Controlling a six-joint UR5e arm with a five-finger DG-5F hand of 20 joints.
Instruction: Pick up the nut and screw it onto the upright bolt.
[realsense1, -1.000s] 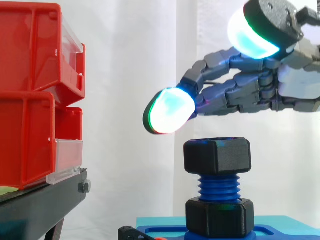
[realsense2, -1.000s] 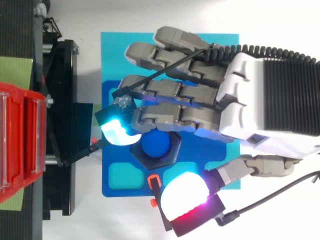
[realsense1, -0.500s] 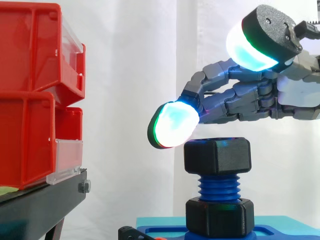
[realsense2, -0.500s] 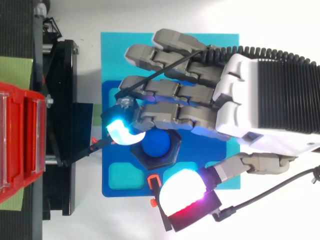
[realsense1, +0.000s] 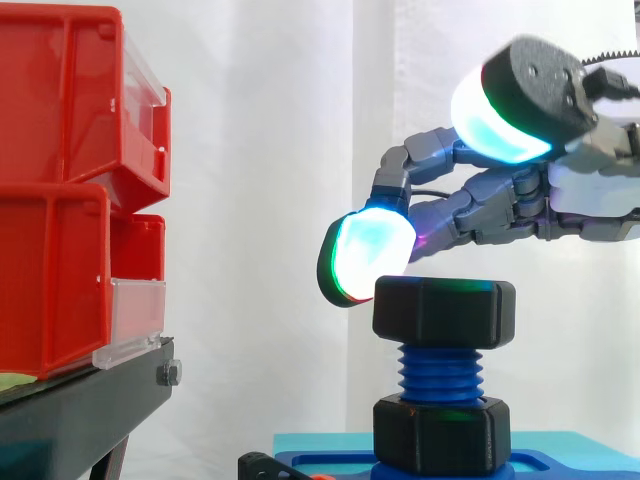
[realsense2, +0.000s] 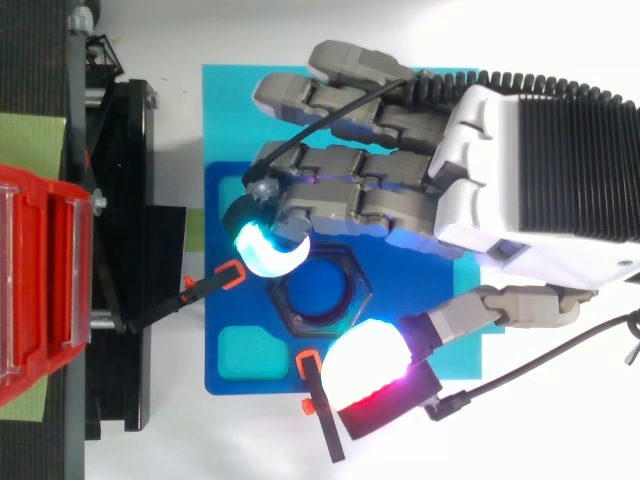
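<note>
nut (realsense1: 444, 311) atop upright bolt (realsense1: 440, 372) | second nut (realsense1: 441, 434) at bolt's foot | bolt stands on plate (realsense2: 222, 320) | bins (realsense1: 60, 190) stacked on stand (realsense1: 90, 400), left of plate | hand (realsense2: 530, 190) above and right of top nut | one fingertip (realsense1: 365, 255) just beside its upper left edge | thumb pad (realsense2: 365, 365) at its opposite side, higher

The hand (realsense2: 490, 190) has grey segmented fingers (realsense2: 345, 195) and a white shell with black ribbing. Its thick fingertips (realsense1: 372, 250) glow cyan-white

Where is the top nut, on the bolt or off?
On. From above, the nut rings the bolt's blue end; from the side, it sits level with threads showing below it.
</note>
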